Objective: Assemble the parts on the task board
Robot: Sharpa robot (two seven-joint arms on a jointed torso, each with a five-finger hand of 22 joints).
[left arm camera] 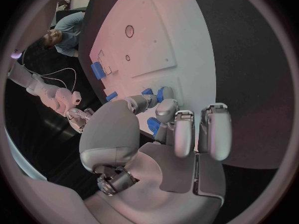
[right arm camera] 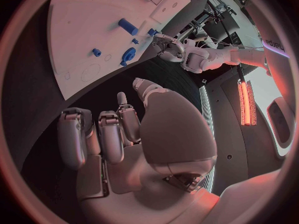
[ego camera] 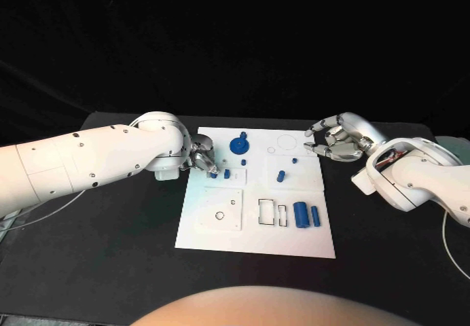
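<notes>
Left robot hand (ego camera: 201,157) pinches downward; right robot hand (ego camera: 335,140) hovers, fingers loosely curled.

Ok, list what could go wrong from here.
1. The left hand works at a small blue part with another close beside it; it could knock that one.
2. The pinch looks slight; the part might slip.
3. The right hand hovers at the board edge and could nudge it.

One white task board (ego camera: 257,231); several blue parts (ego camera: 240,145); two silver hands (ego camera: 203,153).
</notes>
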